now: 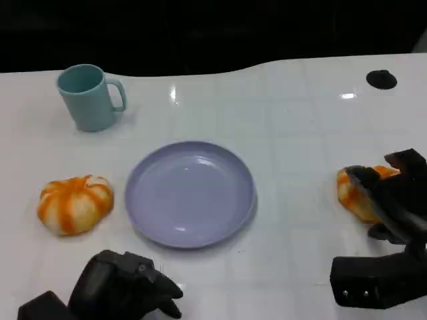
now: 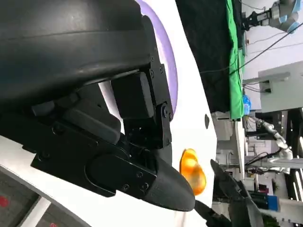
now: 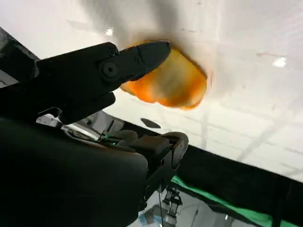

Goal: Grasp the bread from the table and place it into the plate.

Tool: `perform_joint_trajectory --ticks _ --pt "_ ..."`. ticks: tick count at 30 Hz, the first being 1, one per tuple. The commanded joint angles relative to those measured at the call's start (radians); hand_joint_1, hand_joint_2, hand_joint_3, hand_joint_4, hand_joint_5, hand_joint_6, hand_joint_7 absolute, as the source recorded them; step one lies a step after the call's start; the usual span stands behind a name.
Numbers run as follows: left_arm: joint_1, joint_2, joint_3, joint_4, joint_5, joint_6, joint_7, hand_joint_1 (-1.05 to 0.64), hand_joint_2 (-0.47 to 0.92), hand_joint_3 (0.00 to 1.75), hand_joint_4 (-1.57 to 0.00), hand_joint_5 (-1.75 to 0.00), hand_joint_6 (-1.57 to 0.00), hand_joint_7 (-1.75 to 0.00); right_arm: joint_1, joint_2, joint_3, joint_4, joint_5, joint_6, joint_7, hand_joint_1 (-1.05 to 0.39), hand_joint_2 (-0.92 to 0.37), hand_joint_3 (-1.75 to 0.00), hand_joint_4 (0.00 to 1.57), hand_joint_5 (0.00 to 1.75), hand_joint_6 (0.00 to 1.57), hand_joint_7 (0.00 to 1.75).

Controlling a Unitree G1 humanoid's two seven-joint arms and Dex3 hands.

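An orange and white bread roll (image 1: 353, 197) lies on the white table at the right, and my right hand (image 1: 393, 193) reaches over it from the near side. In the right wrist view one finger (image 3: 118, 68) lies across the top of this bread (image 3: 180, 87) while the other fingers stay apart from it; the roll still rests on the table. A second bread roll (image 1: 75, 203) sits at the left. The lilac plate (image 1: 133, 193) stands between them with nothing on it. My left hand (image 1: 123, 287) rests near the front edge, fingers curled in, holding nothing. The left wrist view shows the right-hand bread (image 2: 193, 172) beyond the plate (image 2: 168, 61).
A teal cup (image 1: 87, 97) stands at the back left. A small black round mark (image 1: 381, 79) lies at the back right. The table's far edge runs along the dark background.
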Motion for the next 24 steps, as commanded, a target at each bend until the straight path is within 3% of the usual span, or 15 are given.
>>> perform_joint_trajectory --ticks 1,9,13,16,17,20,21,23,24 --pt "0.007 0.018 0.007 -0.013 -0.005 0.000 -0.001 -1.05 0.91 0.00 -1.41 -0.68 -1.57 -0.23 -0.055 0.001 0.027 0.097 0.033 0.012 -0.036 -0.53 -0.83 0.00 0.28 0.23 0.42 0.01" --pt "0.007 0.019 0.008 -0.010 -0.005 -0.010 -0.003 -1.05 0.91 0.00 -1.41 -0.68 -1.57 -0.23 -0.151 0.022 0.073 0.317 0.099 -0.016 -0.161 -0.44 -0.84 0.00 0.52 0.13 0.50 0.02" --pt "0.009 0.019 0.008 -0.009 -0.004 -0.013 -0.001 -1.05 0.91 0.01 -1.41 -0.68 -1.57 -0.23 -0.187 0.024 0.077 0.413 0.163 -0.082 -0.258 -0.33 -0.84 0.00 0.80 0.10 0.69 0.04" --pt "0.010 0.018 0.008 -0.011 -0.009 -0.009 -0.004 -1.05 0.91 0.00 -1.41 -0.68 -1.57 -0.23 -0.207 0.019 0.069 0.476 0.225 -0.173 -0.350 -0.19 -0.83 0.00 1.18 0.18 1.00 0.08" --pt "0.010 0.018 0.008 -0.013 -0.009 -0.007 -0.003 -1.05 0.91 0.00 -1.41 -0.68 -1.57 -0.23 -0.213 0.017 0.069 0.494 0.242 -0.201 -0.374 -0.15 -0.82 0.00 1.25 0.33 1.12 0.07" --pt "0.011 0.018 0.008 -0.016 -0.012 0.000 -0.005 -1.05 0.91 0.00 -1.41 -0.68 -1.57 -0.24 -0.226 0.010 0.075 0.536 0.273 -0.277 -0.437 -0.08 -0.80 -0.01 1.03 1.29 1.36 0.05" --pt "0.010 0.018 0.009 -0.014 -0.014 0.000 -0.007 -1.05 0.91 0.00 -1.41 -0.68 -1.57 -0.24 -0.228 0.009 0.076 0.549 0.281 -0.300 -0.458 -0.05 -0.82 -0.01 0.98 1.48 1.42 0.08" --pt "0.009 0.018 0.009 -0.013 -0.015 -0.001 -0.008 -1.05 0.91 0.00 -1.42 -0.68 -1.57 -0.24 -0.235 0.010 0.082 0.574 0.288 -0.327 -0.491 -0.02 -0.84 -0.01 0.91 1.67 1.46 0.20" --pt "0.009 0.018 0.009 -0.013 -0.014 0.000 -0.006 -1.05 0.91 0.00 -1.42 -0.68 -1.57 -0.24 -0.238 0.010 0.086 0.583 0.287 -0.330 -0.499 -0.02 -0.85 -0.01 0.88 1.71 1.32 0.51"
